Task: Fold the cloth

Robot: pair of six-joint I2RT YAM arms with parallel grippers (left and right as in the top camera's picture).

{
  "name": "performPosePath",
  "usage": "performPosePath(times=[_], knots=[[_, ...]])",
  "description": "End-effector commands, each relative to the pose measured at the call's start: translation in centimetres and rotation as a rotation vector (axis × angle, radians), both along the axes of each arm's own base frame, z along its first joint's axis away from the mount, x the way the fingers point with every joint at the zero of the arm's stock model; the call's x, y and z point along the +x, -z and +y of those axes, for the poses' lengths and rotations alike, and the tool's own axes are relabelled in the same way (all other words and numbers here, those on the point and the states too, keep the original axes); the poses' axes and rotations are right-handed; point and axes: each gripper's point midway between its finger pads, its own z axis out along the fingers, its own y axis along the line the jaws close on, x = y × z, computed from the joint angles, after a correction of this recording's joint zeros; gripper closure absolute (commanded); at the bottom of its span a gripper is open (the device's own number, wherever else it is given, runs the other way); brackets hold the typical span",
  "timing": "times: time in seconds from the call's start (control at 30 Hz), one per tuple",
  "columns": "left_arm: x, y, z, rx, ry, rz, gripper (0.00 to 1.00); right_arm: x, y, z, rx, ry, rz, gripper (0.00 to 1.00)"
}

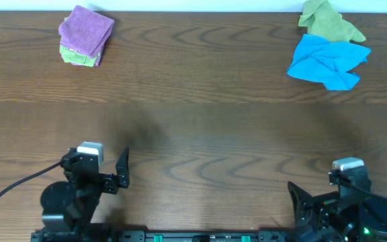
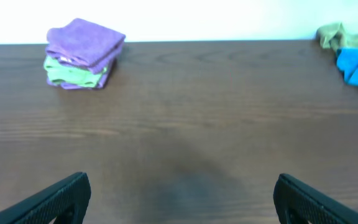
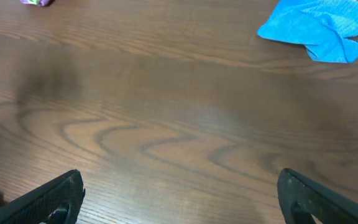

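Mispicking is the main hazard. The cloth [image 1: 86, 28], lilac and already lying as a compact folded bundle, sits at the far-left corner directly on top of a lime green cloth [image 1: 80, 56], touching it. If we close too deep, we judge both layers would lift together. A shallow pinch could drag the stack instead of separating it.

Both claws are empty with jaws spread wide: the left gripper [image 2: 182, 205] and right gripper [image 3: 179, 202] sit at the near edge, well apart from the bundle.

A blue cloth [image 1: 328, 60] and an olive cloth [image 1: 328, 23] lie far right.

The table [image 1: 193, 107] is dark wood-grain, smooth, so we expect fabric to slide. Beyond its far edge we see only a pale backdrop.
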Motion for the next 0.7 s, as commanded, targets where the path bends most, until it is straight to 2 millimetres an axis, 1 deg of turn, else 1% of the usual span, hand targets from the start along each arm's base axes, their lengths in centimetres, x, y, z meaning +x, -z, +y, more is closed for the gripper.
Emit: performPosePath(times=[0.0,0.1,0.33,0.63,0.67], knots=[[0.3,1.8,-0.4,0.009,0.023,-0.006,0.05,-0.1,-0.1,0.0,0.01,0.002,-0.003,0.01],[0.7,3.3,-0.3,0.01,0.019,-0.026,0.05,-0.1,-0.1,0.0,0.01,0.002,-0.003,0.01],[0.9,5.7,0.2,0.02,-0.011,-0.036,0.05,-0.1,-0.1,0.0,0.01,0.002,-0.003,0.01],[1.0,8.6,0.3,0.023,-0.014,-0.003,0.05,-0.1,-0.1,0.0,0.01,0.002,-0.003,0.01],[1.0,8.5,0.5,0.027,-0.022,-0.004,0.05,-0.1,-0.1,0.0,0.01,0.002,-0.003,0.01]])
